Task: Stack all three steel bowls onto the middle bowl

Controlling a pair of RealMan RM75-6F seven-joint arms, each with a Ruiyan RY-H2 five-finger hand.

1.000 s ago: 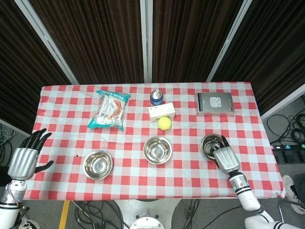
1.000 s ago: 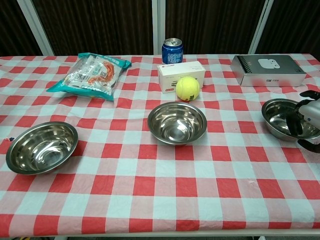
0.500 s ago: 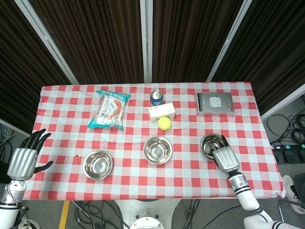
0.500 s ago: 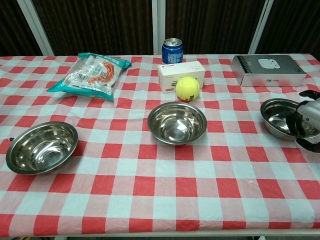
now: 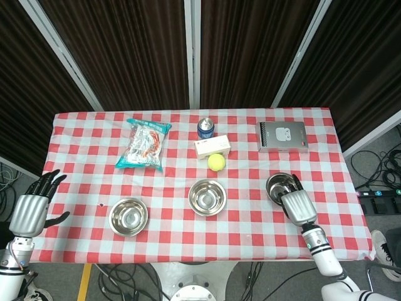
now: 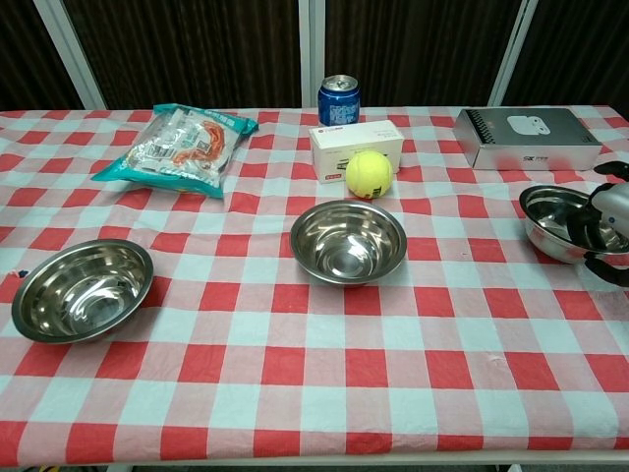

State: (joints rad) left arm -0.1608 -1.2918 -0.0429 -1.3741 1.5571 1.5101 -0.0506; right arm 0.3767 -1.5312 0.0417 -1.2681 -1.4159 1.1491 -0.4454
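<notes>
Three steel bowls stand in a row on the checked tablecloth. The left bowl (image 5: 128, 217) (image 6: 83, 290) and the middle bowl (image 5: 207, 197) (image 6: 348, 241) rest flat and empty. My right hand (image 5: 296, 205) (image 6: 609, 228) grips the near-right rim of the right bowl (image 5: 278, 185) (image 6: 552, 218), fingers inside it and thumb outside. That bowl looks raised a little off the cloth. My left hand (image 5: 34, 207) hovers beyond the table's left edge with its fingers spread and nothing in it; the chest view does not show it.
Behind the middle bowl lie a yellow tennis ball (image 5: 217, 162) (image 6: 369, 174), a white box (image 5: 212, 147) (image 6: 356, 146) and a blue can (image 5: 205, 127) (image 6: 339, 98). A snack bag (image 5: 143, 144) (image 6: 179, 147) is at the back left, a grey case (image 5: 283, 136) (image 6: 526, 138) at the back right.
The right bowl has risen slightly and shifted to the right in my right hand's grip. The left hand and the other two bowls have not moved.
</notes>
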